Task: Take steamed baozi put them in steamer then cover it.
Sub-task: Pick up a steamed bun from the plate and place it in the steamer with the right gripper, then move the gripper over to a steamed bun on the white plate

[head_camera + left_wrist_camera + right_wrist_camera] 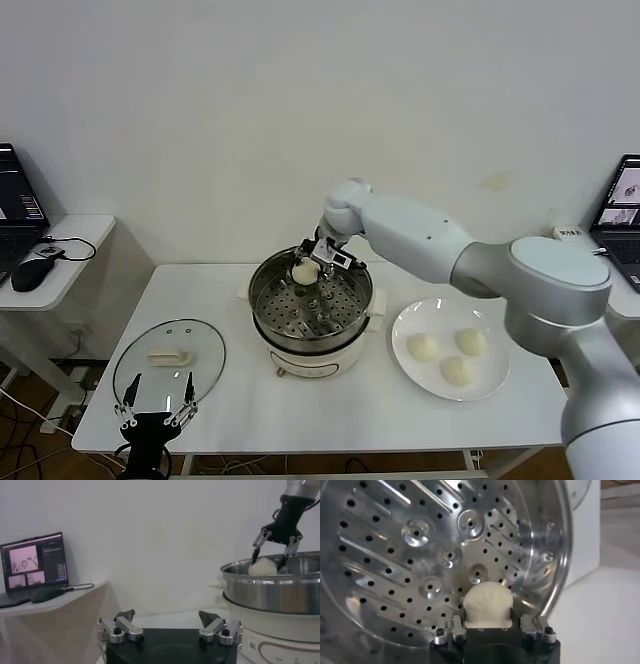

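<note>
Right pincer [306, 268] holds one baozi [304, 271] just inside the steamer's [262, 300] far rim; left pincer [156, 403] waits wide open.

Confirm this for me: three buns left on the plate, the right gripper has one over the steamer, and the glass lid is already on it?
Not the lid. The head view shows the glass lid lying on the table beside the steamer, which is uncovered. The rest holds.
</note>
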